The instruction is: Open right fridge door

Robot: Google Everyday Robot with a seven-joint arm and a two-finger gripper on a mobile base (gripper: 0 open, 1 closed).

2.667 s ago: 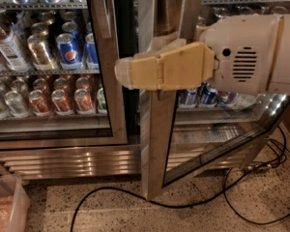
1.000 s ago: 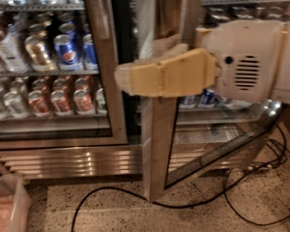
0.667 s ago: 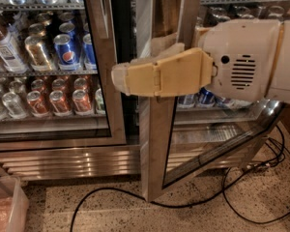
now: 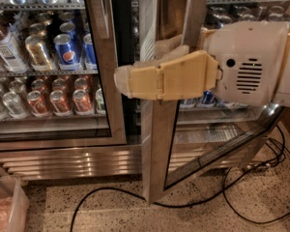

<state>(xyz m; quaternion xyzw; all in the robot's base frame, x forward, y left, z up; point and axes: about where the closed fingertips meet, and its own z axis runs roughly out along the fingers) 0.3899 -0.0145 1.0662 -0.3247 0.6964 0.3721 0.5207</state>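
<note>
Camera view: the right fridge door (image 4: 157,149) stands ajar, its steel-framed free edge angled out from the fridge (image 4: 67,161) toward the camera, its lower corner above the speckled floor (image 4: 111,216). The beige tool (image 4: 135,81) extends leftward from the white arm (image 4: 251,66), crossing in front of that door edge at mid-height. Whether the tool is released or clenched cannot be told. The left door (image 4: 106,81) is closed over Pepsi cans (image 4: 67,52). A black cable (image 4: 111,193) lies on the floor.

brand: Pepsi logo | on: blue can (image 4: 67,52) | other labels: unreadable
</note>
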